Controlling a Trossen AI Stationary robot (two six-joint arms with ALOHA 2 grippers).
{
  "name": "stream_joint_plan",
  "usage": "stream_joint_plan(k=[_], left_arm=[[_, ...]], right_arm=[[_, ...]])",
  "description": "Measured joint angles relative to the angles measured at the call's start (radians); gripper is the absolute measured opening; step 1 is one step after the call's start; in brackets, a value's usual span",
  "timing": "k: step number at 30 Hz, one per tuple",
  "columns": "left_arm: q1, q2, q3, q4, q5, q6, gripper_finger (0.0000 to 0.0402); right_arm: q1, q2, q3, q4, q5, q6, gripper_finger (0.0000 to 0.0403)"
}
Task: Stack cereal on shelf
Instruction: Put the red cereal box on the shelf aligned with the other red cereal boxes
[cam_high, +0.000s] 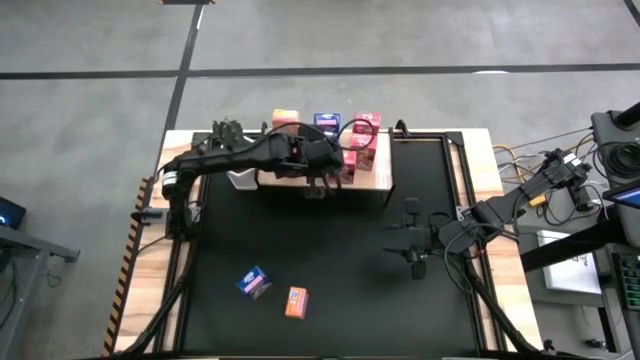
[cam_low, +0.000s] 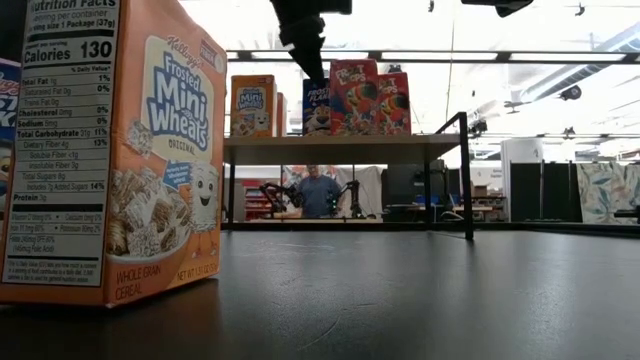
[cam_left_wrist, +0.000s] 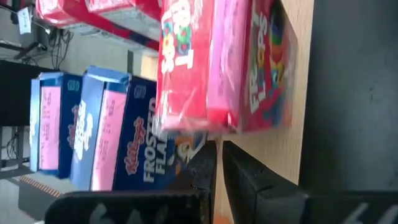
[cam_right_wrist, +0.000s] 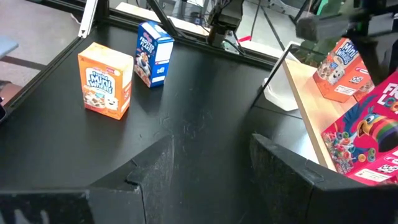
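Black matting (cam_high: 330, 260) covers the table before us, and we take it from the near edge outward. Closest stand two cereal boxes on the mat, well apart from the shelf: an orange Mini-Wheats box (cam_high: 296, 301) and, just beside it, a blue Frosted Flakes box (cam_high: 254, 283). In the low view the orange box (cam_low: 115, 150) fills the left side, upright.

Farther in, on the right, our right gripper (cam_high: 415, 247) hovers over bare mat with its fingers spread wide and nothing between them; its wrist view shows the two loose boxes (cam_right_wrist: 106, 84) (cam_right_wrist: 153, 53) beyond the fingers (cam_right_wrist: 140, 168).

Farther still we reach the shelf (cam_high: 370, 180), a light wooden board raised at the far side of the mat. Our left gripper (cam_high: 318, 178) sits at its front edge with the fingers (cam_left_wrist: 202, 168) pinched together, empty, right beside a pink-red Froot Loops box (cam_left_wrist: 224, 68) standing on the wood. Behind it stand more blue Frosted Flakes boxes (cam_left_wrist: 121, 140). From above we see an orange box (cam_high: 286, 119), a blue box (cam_high: 326, 122) and pink-red boxes (cam_high: 366, 128) along the shelf's far edge.

Beyond the table, a person (cam_low: 318, 192) stands in the room.
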Motion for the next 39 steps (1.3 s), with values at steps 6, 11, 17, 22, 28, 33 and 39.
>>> stream_joint_plan(k=[6, 11, 17, 22, 28, 33, 39], left_arm=[[0.001, 0.000, -0.024, 0.077, 0.021, 0.000, 0.0011], [0.001, 0.011, -0.025, 0.145, 0.039, 0.005, 0.0011], [-0.001, 0.012, -0.033, 0.171, 0.046, -0.024, 0.0011], [-0.001, 0.015, -0.040, 0.216, 0.065, -0.024, 0.0011], [-0.005, 0.023, -0.042, 0.225, 0.076, -0.041, 0.0011], [-0.005, 0.023, -0.042, 0.242, 0.077, -0.041, 0.0011], [-0.005, 0.023, -0.042, 0.273, 0.101, -0.041, 0.0011]], right_arm=[[0.000, 0.000, 0.000, 0.000, 0.000, 0.001, 0.0201], [0.000, 0.000, 0.000, 0.000, 0.000, 0.001, 0.0201], [0.000, 0.000, 0.000, 0.000, 0.000, -0.001, 0.0201], [0.000, 0.000, 0.000, 0.000, 0.000, -0.002, 0.0201], [0.000, 0.000, 0.000, 0.000, 0.000, -0.002, 0.0201], [0.000, 0.000, 0.000, 0.000, 0.000, -0.002, 0.0201], [0.000, 0.000, 0.000, 0.000, 0.000, -0.002, 0.0201]])
